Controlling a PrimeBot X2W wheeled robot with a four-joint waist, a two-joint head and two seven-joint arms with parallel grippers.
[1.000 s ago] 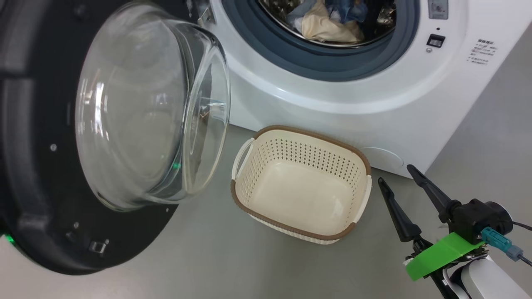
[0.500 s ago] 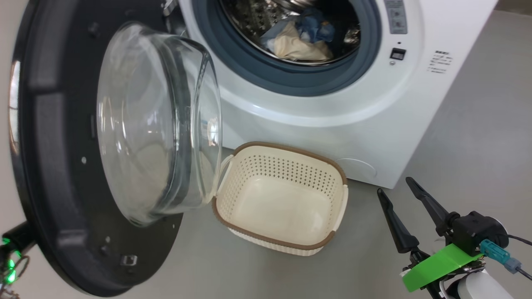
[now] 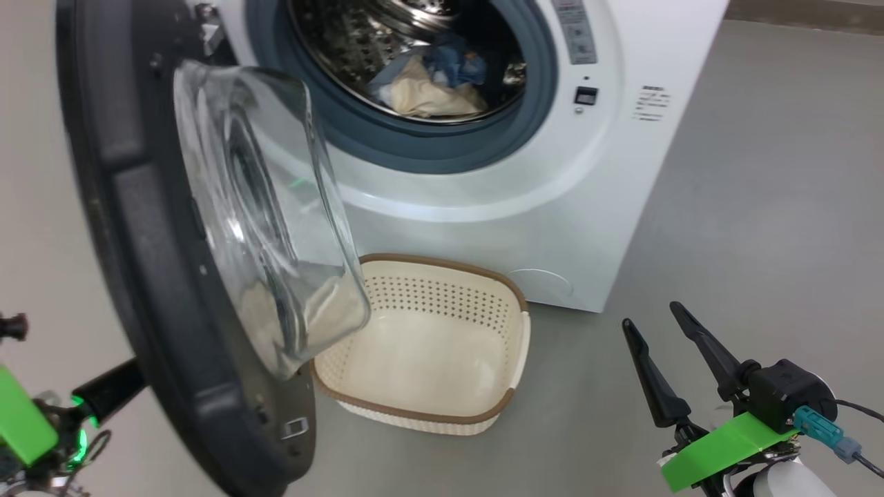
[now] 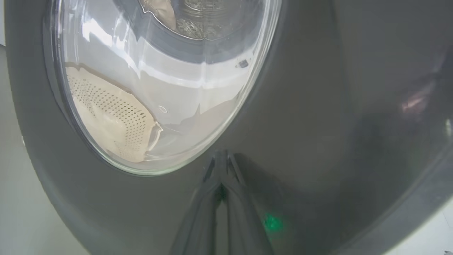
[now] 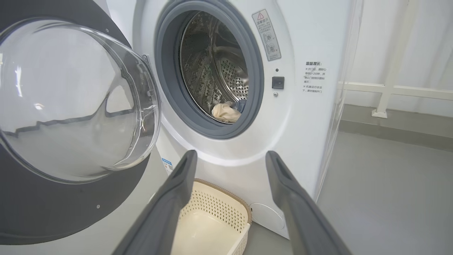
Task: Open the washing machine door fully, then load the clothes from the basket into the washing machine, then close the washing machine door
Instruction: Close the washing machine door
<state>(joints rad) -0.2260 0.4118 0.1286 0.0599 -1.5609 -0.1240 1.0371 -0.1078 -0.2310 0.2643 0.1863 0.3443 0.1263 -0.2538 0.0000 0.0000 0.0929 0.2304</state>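
— Clothes (image 3: 428, 96) first: where do they lie?
— At the bottom of the steel drum (image 5: 219, 63) of the washing machine (image 3: 552, 228): a cream piece with blue ones beside it. The basket (image 3: 442, 300) sits on the floor just before the machine's lower front, its perforated walls and smooth bottom in plain sight.
— And the washing machine door (image 3: 131, 228)?
— It is swung out on its left-hand hinge, glass bowl (image 3: 269, 207) bulging toward the machine. The left claw (image 4: 221, 170) is shut, fingers pressed together with nothing between them. Its tips are right at the door's glossy black outer face, where their reflection meets them. The right claw (image 3: 650, 319) hangs over the floor to the right of the basket, jaws spread wide, holding nothing.
— Any writing?
— A grey warning sticker (image 5: 266, 34) with a red triangle at its top, right of the opening; its print is too small to read. Below it is a small black square (image 5: 278, 82), and beside that a few lines of small dark characters (image 5: 313, 77), also unreadable. A blue label (image 5: 166, 165) peeks out low on the front.
— The surroundings?
— Smooth grey floor (image 3: 760, 207). Past the machine is a white wall with white rails (image 5: 417, 92) above a grey ledge.
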